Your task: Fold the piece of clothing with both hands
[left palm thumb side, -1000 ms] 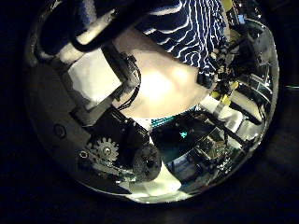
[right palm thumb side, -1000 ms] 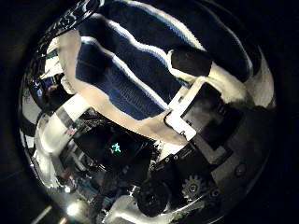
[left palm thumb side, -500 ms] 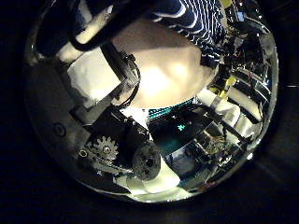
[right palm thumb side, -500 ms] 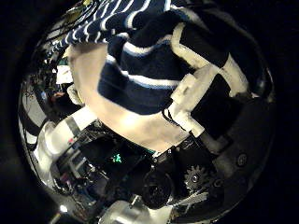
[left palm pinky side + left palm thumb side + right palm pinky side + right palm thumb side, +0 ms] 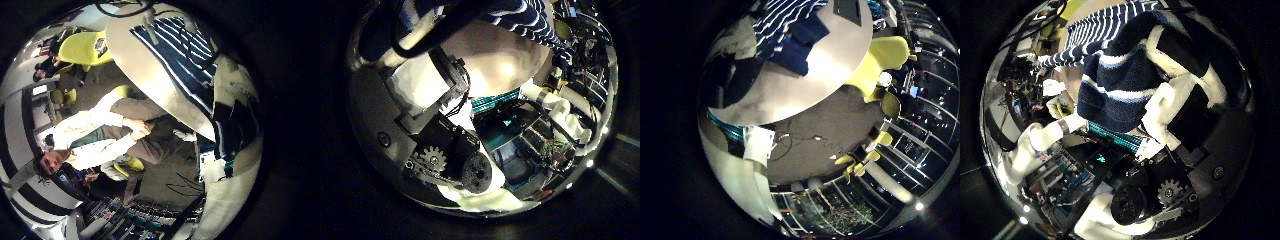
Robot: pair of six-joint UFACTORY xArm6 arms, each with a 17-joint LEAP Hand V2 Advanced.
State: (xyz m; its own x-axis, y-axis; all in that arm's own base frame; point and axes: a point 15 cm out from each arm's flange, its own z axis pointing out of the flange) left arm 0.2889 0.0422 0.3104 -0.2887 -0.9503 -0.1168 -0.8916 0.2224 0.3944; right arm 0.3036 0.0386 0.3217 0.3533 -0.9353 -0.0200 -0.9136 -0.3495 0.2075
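The striped piece of clothing (image 5: 1120,70) fills the right thumb side view, close to that palm. My right hand's fingers (image 5: 1175,95) are curled over a bunched fold of it, and the rest stretches away to the table. In the right little finger view the clothing (image 5: 790,25) lies on the round table (image 5: 820,75) with one part doubled over. From the left little finger view the clothing (image 5: 180,45) is spread on the table (image 5: 140,60). In the left thumb view only a strip of it (image 5: 525,15) shows past my left hand's fingers (image 5: 430,75); whether they grip it is unclear.
Several chairs (image 5: 85,45) stand on the floor around the table, and more chairs (image 5: 885,50) stand off its other side. Shelving and clutter (image 5: 1060,170) lie beyond the table edge.
In the right thumb view the bunched fold has drawn closer to the palm and more striped cloth trails away. In the left thumb view the cloth has shrunk toward the picture's edge.
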